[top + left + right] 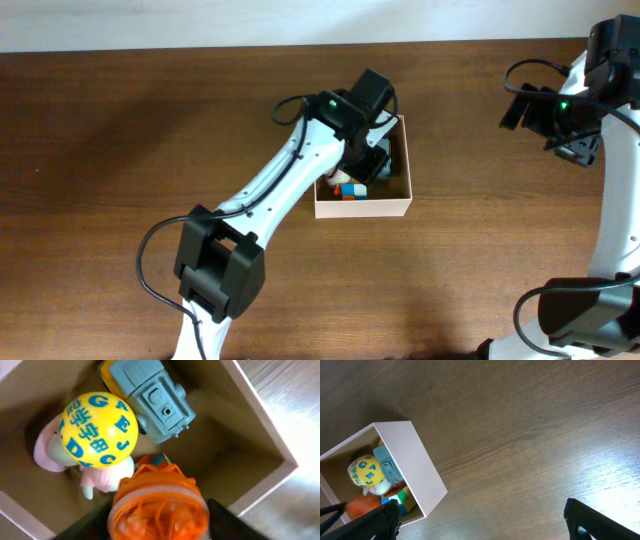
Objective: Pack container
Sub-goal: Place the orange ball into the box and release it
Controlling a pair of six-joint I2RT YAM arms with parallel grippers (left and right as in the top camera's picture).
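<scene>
A dark brown wood-grain table (100, 150) fills the scene, with a pale cream wall (200, 20) showing as a narrow strip along its far edge. In the right wrist view, bright light lays a pale sheen across the grain.

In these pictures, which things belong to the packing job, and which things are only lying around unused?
Job: container; left gripper releasing orange toy; yellow letter ball, grey-blue toy, pink-white toy inside it.
Lying about: nothing loose outside; right gripper open, idle over the table.
</scene>
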